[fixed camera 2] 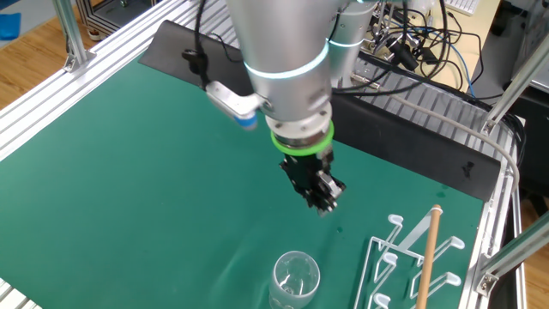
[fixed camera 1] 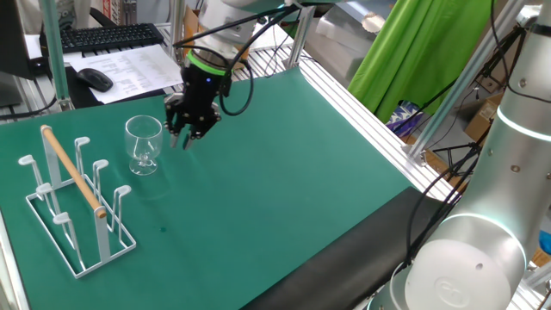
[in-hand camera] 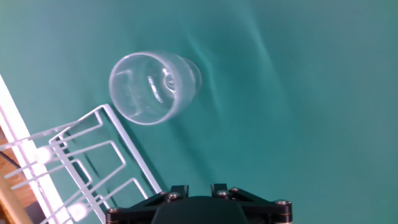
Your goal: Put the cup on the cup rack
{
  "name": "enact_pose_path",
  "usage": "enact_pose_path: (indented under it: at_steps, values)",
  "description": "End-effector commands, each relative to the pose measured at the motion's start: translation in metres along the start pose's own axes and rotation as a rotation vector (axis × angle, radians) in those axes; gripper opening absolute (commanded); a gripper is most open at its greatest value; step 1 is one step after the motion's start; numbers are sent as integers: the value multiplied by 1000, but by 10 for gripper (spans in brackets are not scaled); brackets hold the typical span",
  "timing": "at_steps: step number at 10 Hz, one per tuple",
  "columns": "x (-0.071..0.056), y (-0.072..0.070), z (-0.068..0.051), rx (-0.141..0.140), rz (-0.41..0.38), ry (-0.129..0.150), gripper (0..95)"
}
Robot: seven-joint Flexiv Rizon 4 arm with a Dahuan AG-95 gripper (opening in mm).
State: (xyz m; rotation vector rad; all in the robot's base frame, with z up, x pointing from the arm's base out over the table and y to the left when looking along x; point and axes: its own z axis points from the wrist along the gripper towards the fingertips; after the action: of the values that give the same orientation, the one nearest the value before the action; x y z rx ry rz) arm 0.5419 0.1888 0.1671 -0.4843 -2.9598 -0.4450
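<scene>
Just beside the jaws, the cup (fixed camera 1: 143, 144) stands upright, untouched.

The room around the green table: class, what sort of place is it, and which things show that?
Most likely a robotics lab or workshop. The green mat sits inside an aluminium frame, a keyboard and printed papers lie on a desk behind it, and loose cables trail past the edge.

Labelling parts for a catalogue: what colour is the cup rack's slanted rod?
Light wood tan; the rod shows best in one fixed view, against the white wire rack.
</scene>
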Motion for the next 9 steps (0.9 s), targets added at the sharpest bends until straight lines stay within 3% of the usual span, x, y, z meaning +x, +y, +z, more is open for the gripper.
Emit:
enact_pose_path:
  at_steps: [1, 2, 6, 8, 9]
  values:
    - [1, 6, 0, -2, -5, -15, 190]
    - [1, 9, 1, 9, -10, -38, 190]
    - [0, 9, 2, 16, 43, -70, 190]
    - [-2, 11, 8, 4, 68, -108, 190]
    - [-2, 14, 10, 22, 62, -128, 190]
